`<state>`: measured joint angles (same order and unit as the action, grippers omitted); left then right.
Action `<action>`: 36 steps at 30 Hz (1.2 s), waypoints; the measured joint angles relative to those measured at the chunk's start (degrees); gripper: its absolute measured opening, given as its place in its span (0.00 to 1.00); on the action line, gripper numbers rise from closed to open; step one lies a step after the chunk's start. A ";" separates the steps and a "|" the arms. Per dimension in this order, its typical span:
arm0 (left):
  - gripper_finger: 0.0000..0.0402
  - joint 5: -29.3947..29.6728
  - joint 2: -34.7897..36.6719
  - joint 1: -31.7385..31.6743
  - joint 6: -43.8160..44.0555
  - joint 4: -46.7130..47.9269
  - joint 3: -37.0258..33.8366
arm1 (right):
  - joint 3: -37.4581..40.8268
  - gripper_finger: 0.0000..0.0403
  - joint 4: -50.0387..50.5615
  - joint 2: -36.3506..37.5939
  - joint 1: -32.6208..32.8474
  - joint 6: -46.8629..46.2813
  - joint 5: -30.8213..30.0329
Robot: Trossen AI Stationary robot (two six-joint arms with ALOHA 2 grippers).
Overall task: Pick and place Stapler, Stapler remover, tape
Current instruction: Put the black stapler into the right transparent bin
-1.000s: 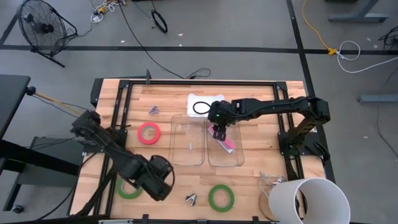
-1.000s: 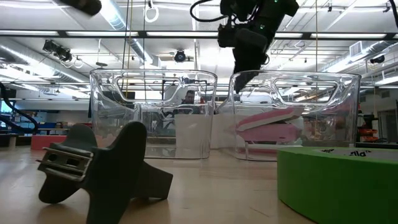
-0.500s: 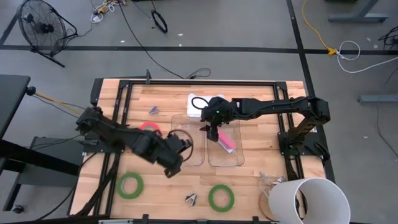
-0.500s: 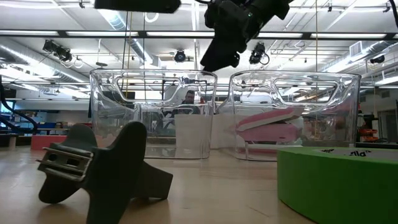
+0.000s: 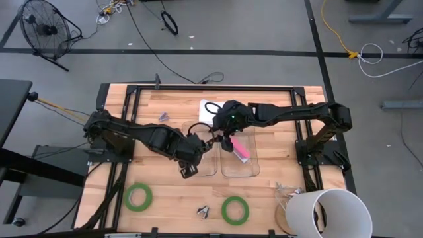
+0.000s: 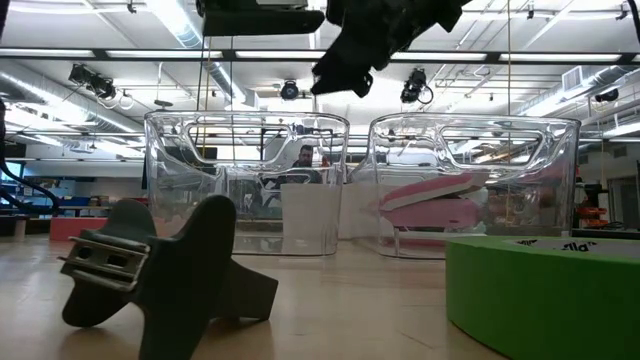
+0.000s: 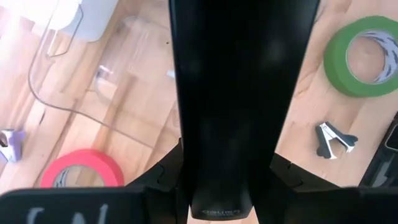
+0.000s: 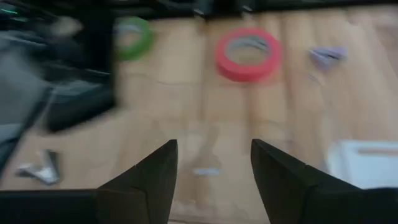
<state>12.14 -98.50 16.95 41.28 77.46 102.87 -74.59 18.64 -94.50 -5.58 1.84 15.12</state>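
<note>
Above the left clear bin, the black stapler hangs pinched in the left gripper, with its long axis running crosswise to the fingers, as the left wrist view shows; that view looks past the stapler down onto the bin floor, so the bin lies directly beneath the load. From where one stands, the left arm is plainly the nearer one to this bin, and the coming move looks to turn on handing the stapler over to the right gripper above the bins. The right clear bin stands just beside the left one and already holds a pink stapler. The left bin appears to hold nothing large; small specks on its floor cannot be identified. The right gripper hovers over the inner edge of the right bin, close to the left gripper, its fingers spread and holding nothing. Out on the wooden surface lie a red tape roll, two green tape rolls, a dark staple remover between the green rolls, and a purple staple remover near the far side.
</note>
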 joint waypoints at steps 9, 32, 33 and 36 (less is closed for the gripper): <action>0.31 -0.24 -0.02 -0.64 -0.47 0.11 0.00 | -0.01 0.50 0.76 4.98 0.20 1.80 9.75; 0.31 -1.84 -0.02 -0.58 -3.69 -4.66 0.00 | -0.02 0.58 -14.00 5.68 4.83 1.81 7.44; 0.31 -1.75 -0.01 -0.63 -3.68 -4.95 0.00 | -0.02 0.58 -14.11 5.64 5.24 1.80 7.59; 0.31 -1.72 -0.02 -0.65 -3.79 -4.85 0.00 | -0.02 0.59 -13.80 5.62 6.36 2.64 7.81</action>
<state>10.42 -98.52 16.30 37.50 72.61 102.87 -74.61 4.84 -88.88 0.78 4.48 22.92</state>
